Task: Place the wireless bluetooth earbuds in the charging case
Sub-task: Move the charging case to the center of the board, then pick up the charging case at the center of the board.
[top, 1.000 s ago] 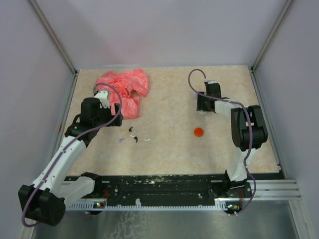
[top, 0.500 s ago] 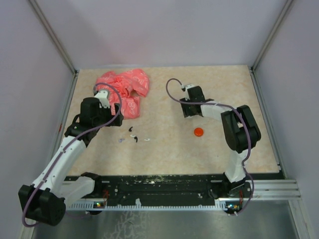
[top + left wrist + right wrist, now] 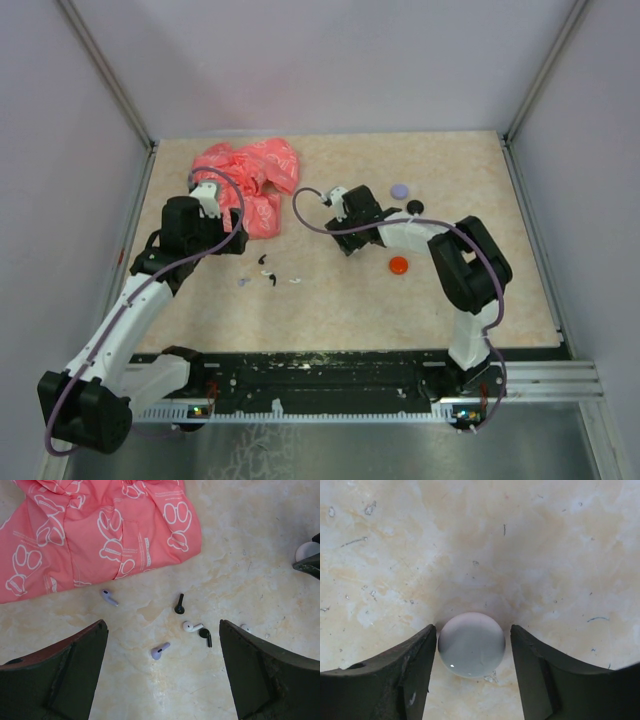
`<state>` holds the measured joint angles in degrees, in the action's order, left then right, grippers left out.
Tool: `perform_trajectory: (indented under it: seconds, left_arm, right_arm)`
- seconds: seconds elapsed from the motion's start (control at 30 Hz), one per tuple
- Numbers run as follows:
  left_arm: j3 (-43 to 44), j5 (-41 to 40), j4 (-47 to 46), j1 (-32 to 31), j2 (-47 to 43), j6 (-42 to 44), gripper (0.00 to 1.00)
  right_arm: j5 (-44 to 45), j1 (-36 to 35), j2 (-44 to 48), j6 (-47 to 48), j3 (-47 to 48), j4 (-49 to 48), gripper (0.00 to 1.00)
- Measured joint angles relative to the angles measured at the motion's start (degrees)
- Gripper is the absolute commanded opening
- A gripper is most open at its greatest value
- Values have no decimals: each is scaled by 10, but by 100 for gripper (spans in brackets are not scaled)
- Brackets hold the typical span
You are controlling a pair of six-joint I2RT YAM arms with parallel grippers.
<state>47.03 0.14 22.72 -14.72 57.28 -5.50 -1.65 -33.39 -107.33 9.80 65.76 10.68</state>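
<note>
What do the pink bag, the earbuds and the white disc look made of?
Pink bag: thin plastic film or light fabric, matte, creased, printed white; can't say which.
Earbuds: hard moulded plastic, glossy, small highlights on the white and black ones.
White disc: smooth plastic probably, semi-gloss, soft sheen and one bright glint near its lower edge.

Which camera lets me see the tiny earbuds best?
The left wrist view: the earbuds lie close below, each stem and color clear. The top view shows them only as tiny specks. The right wrist view shows none, just a white disc.
</note>
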Motion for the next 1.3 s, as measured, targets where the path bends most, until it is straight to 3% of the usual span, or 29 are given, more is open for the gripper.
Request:
perform_trajectory:
  seconds: [0.17,0.77,1.3]
  left_arm:
    - [0,2,0,0,0,0,96]
    - [0,5,0,1,0,0,96]
    - [0,6,0,1,0,0,96]
  right_arm:
    - [7,2,0,9,8,20,71]
    - [111,22,38,-38,-12,82,72]
    - [66,8,95,-141,-43,19,71]
